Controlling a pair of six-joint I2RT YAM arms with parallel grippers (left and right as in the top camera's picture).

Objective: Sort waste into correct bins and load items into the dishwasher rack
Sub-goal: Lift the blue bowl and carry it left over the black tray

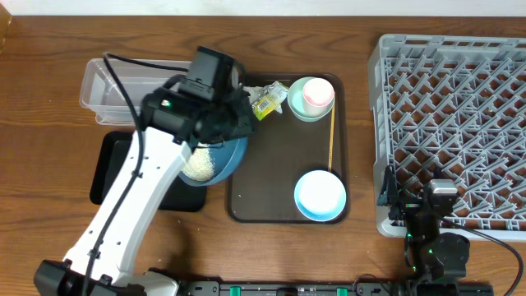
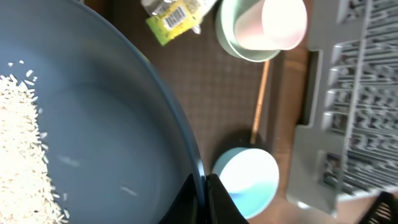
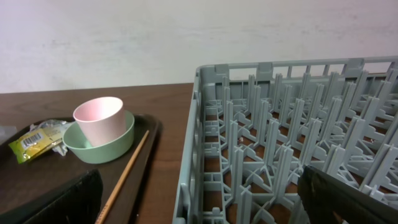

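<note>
My left gripper [image 1: 236, 123] [image 2: 204, 199] is shut on the rim of the dark-blue dish [image 1: 220, 160] [image 2: 112, 137]. It holds the dish at the brown tray's left edge, with a heap of rice [image 1: 200, 164] [image 2: 25, 143] inside. The wrapper [image 1: 267, 101] [image 2: 174, 15], the green cup with pink inside [image 1: 313, 97] [image 3: 98, 118], the stick [image 1: 331, 136] [image 3: 124, 174] and the light-blue bowl [image 1: 320, 196] [image 2: 249, 183] lie on the brown tray. My right gripper [image 1: 413, 199] [image 3: 199, 199] is open and empty at the front-left corner of the grey rack [image 1: 460, 123] [image 3: 280, 143].
The brown serving tray [image 1: 279, 177] sits mid-table. The clear tub [image 1: 107, 86] stands at the back left, with the black tray [image 1: 111, 168] in front of it and partly under my left arm. The rack fills the right side.
</note>
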